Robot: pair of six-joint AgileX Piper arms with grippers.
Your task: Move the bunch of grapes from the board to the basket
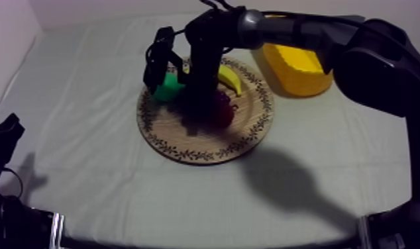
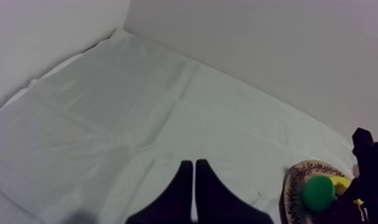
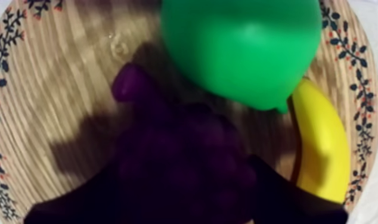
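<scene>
The dark purple bunch of grapes (image 3: 179,149) lies on the round wooden board (image 3: 60,77), beside the green pear (image 3: 242,47) and the banana (image 3: 319,149). My right gripper (image 3: 185,199) is down over the bunch, open, one black finger on each side of it. From above, the right arm reaches in from the upper right and its gripper (image 1: 201,106) partly hides the grapes (image 1: 220,112) on the board (image 1: 186,147). The yellow basket (image 1: 295,66) stands just right of the board. My left gripper (image 2: 193,173) is shut as a narrow wedge over bare cloth, low at the left (image 1: 4,132).
On the board's far side lie the pear (image 1: 165,87) and the banana (image 1: 230,81). The left wrist view has the board (image 2: 299,179) with the pear (image 2: 318,193) far off, the right arm above them. Grey-white cloth spreads around the board.
</scene>
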